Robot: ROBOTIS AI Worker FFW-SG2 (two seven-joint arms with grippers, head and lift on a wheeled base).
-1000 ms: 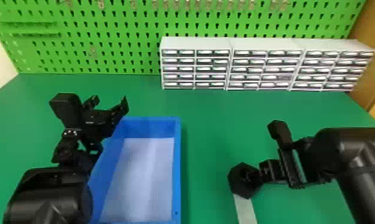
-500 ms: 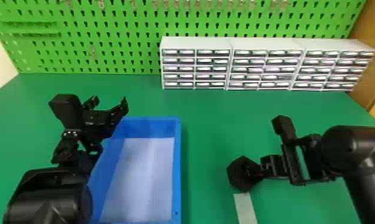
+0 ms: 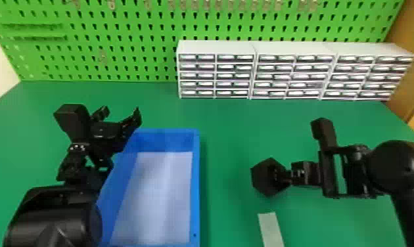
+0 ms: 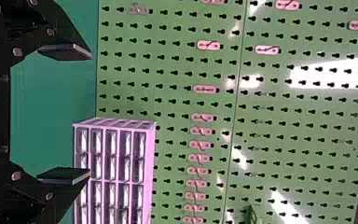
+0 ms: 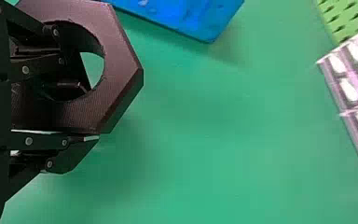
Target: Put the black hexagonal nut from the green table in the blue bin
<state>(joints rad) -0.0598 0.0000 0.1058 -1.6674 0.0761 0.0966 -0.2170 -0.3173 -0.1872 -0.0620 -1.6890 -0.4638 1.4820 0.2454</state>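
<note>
We have our right gripper (image 5: 87,113) clamped on the black hexagonal nut (image 3: 261,177), right of the blue bin (image 3: 196,184), and judge this the carry, next needing a leftward move over the bin, then release.

The surface (image 3: 229,131) was plain green and spread beneath everything. Upright along its back stood three whitish drawer units (image 3: 216,75), side by side in one row, each with two columns of five small drawers. Nearer, on the left half, the blue bin (image 3: 195,187) rested open side up, its walls blue and its inside bottom pale, well apart from the drawer units. Right of the bin, toward the near edge of the head view, lay a narrow whitish strip (image 3: 270,230), apart from the bin.
</note>
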